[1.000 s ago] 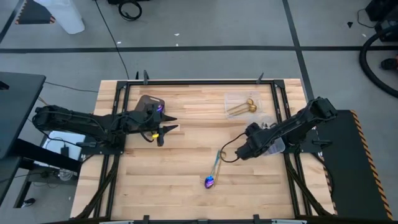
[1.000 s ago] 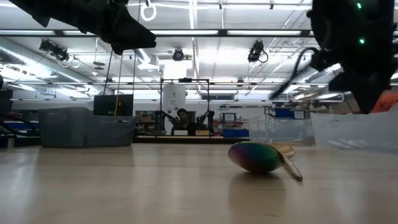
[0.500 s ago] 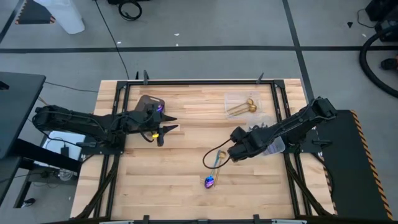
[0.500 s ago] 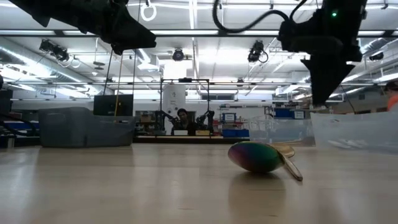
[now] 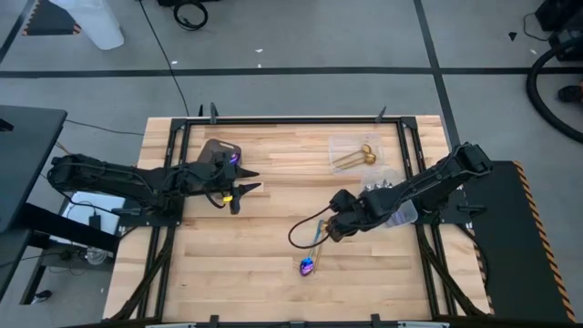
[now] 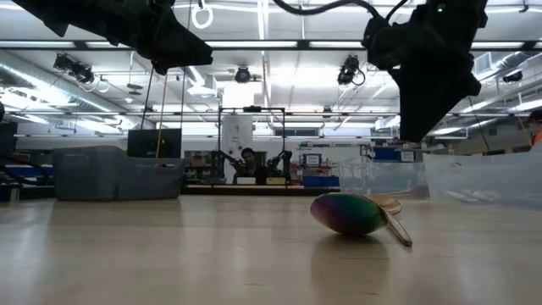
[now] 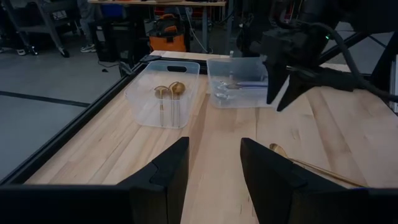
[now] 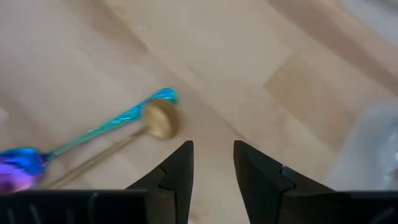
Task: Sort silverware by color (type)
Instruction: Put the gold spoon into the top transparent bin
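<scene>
Two spoons lie side by side on the wooden table. The iridescent spoon (image 5: 307,265) has a purple-blue bowl (image 8: 15,165) and a teal handle (image 8: 118,121). Beside that handle's end lies the bowl of the gold spoon (image 8: 160,119). My right gripper (image 5: 332,226) hangs open above the table just right of these ends, pointing steeply down, with nothing between its fingers (image 8: 213,165). My left gripper (image 5: 244,189) stands open over the table's left part (image 7: 214,171), nothing in it. In the low view the iridescent bowl (image 6: 347,213) rests on the table.
A clear container with gold spoons (image 5: 351,155) stands at the far right, and a second clear container (image 7: 239,84) with silver spoons stands beside it under my right arm. A dark grey tray (image 5: 217,150) lies far left, by my left gripper.
My right gripper has gone toward the table's left edge, nearer the two spoons, and has tipped from a slant to point steeply down. Its fingers keep the same gap. The spoons lie where they were.
</scene>
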